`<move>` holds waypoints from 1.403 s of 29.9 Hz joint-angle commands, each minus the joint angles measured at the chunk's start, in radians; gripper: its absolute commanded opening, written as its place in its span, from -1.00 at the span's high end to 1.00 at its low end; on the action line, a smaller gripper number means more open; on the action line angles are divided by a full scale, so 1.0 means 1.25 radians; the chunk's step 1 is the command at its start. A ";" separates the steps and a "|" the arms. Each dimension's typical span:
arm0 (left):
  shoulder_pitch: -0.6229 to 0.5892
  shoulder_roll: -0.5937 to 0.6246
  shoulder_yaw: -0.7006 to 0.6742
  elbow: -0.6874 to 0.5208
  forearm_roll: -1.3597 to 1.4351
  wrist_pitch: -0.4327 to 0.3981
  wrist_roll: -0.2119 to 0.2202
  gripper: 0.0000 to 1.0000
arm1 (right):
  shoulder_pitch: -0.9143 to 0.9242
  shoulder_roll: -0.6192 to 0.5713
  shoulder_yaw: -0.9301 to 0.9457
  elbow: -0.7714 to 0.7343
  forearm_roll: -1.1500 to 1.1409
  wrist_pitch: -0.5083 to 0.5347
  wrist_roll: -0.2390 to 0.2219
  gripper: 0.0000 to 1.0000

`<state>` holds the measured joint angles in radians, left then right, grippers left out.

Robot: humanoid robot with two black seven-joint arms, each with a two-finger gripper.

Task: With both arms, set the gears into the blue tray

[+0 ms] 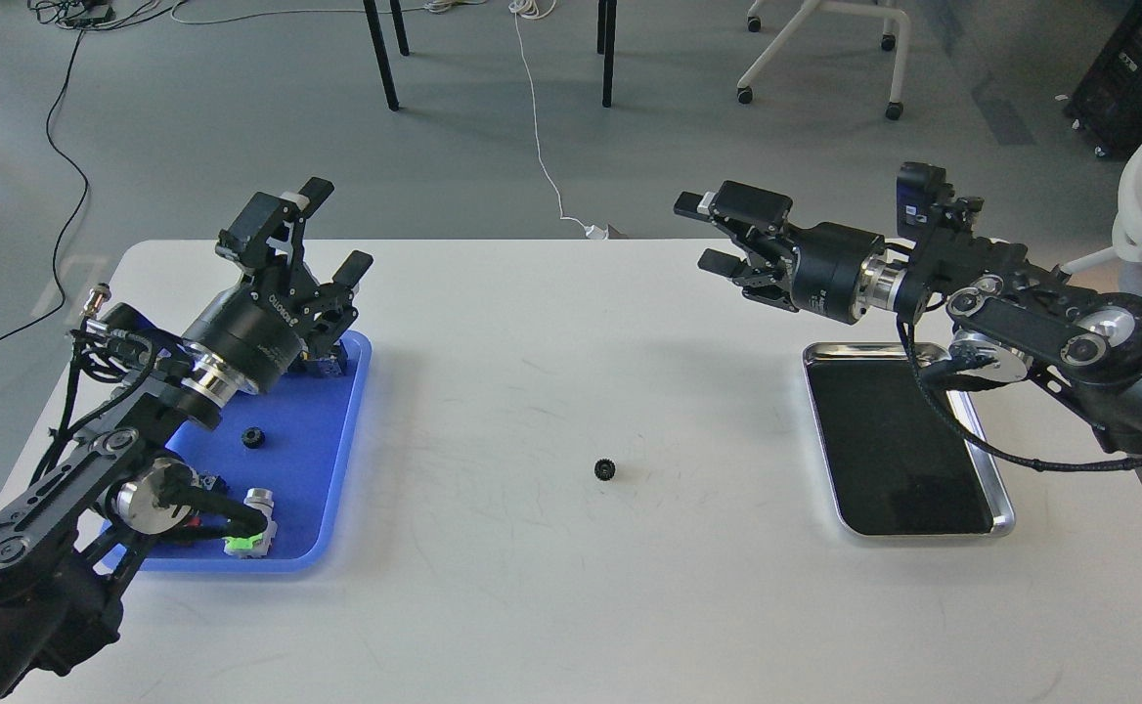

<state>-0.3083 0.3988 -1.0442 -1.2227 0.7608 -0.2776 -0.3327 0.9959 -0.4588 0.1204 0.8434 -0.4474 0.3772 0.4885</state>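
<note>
One gear (604, 470) lies mid-table (551, 587), forward-left of my right pincer (703, 233); both it and my left pincer (334, 227) gape empty.

One small black toothed gear (254, 437) lay flat on the blue tray (322, 460), a low-rimmed, round-cornered rectangle at the table's left, while a second gear (604, 470) sat alone on the white tabletop mid-table, well apart from it.

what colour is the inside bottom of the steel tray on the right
Black, inside a shiny silver rim; the steel tray shows best in the head view.
</note>
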 commanded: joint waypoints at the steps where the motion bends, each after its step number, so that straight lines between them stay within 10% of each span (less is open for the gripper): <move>1: 0.004 -0.012 0.001 0.000 0.001 0.001 0.006 -0.96 | -0.101 -0.027 0.110 0.000 0.120 0.040 0.000 -0.91; 12: 0.020 -0.029 0.009 0.001 0.009 0.006 0.004 -0.96 | -0.263 -0.118 0.220 0.000 0.379 0.089 0.000 -0.91; 22: -0.049 0.023 0.041 -0.010 0.190 -0.022 -0.104 -0.96 | -0.319 -0.152 0.226 -0.002 0.395 0.089 0.000 -0.92; 35: -0.455 -0.035 0.554 -0.009 1.136 -0.039 -0.125 -0.95 | -0.321 -0.152 0.226 -0.005 0.395 0.089 0.000 -0.93; 42: -0.529 -0.135 0.709 0.097 1.137 -0.039 -0.125 -0.90 | -0.322 -0.152 0.228 -0.005 0.395 0.089 0.000 -0.93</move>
<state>-0.9389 0.2844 -0.2287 -1.1586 2.1794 -0.3265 -0.4892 0.5937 -0.6491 0.4043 0.8374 0.0462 0.4888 0.4888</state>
